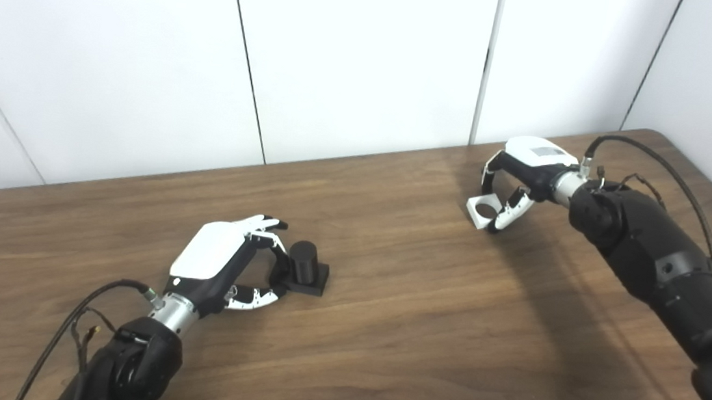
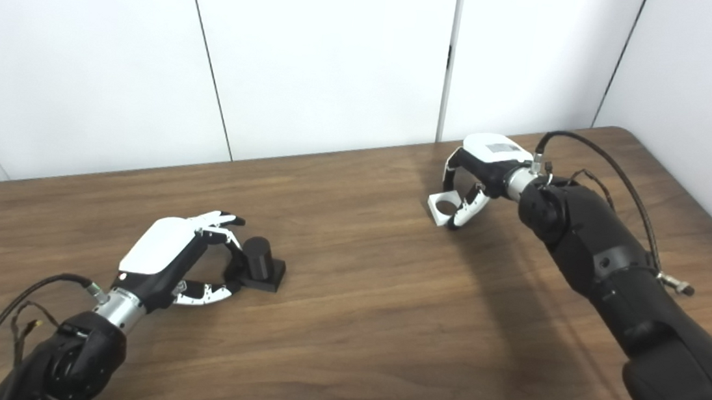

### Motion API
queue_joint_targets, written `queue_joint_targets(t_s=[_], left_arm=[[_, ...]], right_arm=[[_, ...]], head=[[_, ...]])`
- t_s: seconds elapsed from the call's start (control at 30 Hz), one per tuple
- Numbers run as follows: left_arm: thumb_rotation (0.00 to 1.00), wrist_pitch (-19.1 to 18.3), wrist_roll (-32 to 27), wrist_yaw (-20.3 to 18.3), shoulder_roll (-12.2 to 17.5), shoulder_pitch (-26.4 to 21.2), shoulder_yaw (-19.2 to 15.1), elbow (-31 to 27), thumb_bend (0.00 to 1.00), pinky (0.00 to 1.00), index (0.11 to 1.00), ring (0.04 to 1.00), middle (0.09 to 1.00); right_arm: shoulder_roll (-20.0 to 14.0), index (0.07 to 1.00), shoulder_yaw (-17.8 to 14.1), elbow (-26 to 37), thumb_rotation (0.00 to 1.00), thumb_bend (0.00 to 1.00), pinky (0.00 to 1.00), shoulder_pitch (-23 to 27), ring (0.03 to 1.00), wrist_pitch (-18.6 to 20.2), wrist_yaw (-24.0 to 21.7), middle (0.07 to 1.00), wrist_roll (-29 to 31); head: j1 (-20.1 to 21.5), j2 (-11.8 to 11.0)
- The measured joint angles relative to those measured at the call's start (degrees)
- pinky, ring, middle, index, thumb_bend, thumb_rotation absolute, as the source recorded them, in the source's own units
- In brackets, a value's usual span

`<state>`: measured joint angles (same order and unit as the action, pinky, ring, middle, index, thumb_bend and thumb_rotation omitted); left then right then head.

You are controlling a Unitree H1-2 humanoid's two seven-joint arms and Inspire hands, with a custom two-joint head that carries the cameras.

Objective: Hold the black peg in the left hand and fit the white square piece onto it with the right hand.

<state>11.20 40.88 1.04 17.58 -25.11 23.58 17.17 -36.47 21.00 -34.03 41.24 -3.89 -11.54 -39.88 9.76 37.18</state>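
The black peg (image 1: 305, 266) stands upright on its square black base on the table, left of the middle. My left hand (image 1: 222, 264) lies just left of it, fingers apart. Its fingertips (image 1: 280, 264) and thumb reach the left side of the base, and the peg rests on the table. The white square piece (image 1: 481, 211), with a round hole, sits at the back right. My right hand (image 1: 524, 170) is over it. Its thumb presses the piece's right side and its fingers curl down on the far side, pinching it at table level.
The brown wooden table (image 1: 382, 333) runs wide between the two hands. White wall panels stand close behind its back edge. The table's right edge and rounded back corner (image 1: 663, 135) lie just beyond my right arm.
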Motion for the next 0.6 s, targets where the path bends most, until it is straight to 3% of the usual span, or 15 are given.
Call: queue_joint_targets(t_s=[0.6], left_arm=[[0.07,-0.22,-0.02,-0.13,-0.07,-0.01,-0.05,-0.07,0.52,0.86,0.491,0.902,0.863]], right_arm=[[-0.94,0.486,-1.55,11.73,0.14,0.52,0.85,-1.74,0.876,-3.23,-2.52,0.804,0.73]], head=[[-0.53,0.26]])
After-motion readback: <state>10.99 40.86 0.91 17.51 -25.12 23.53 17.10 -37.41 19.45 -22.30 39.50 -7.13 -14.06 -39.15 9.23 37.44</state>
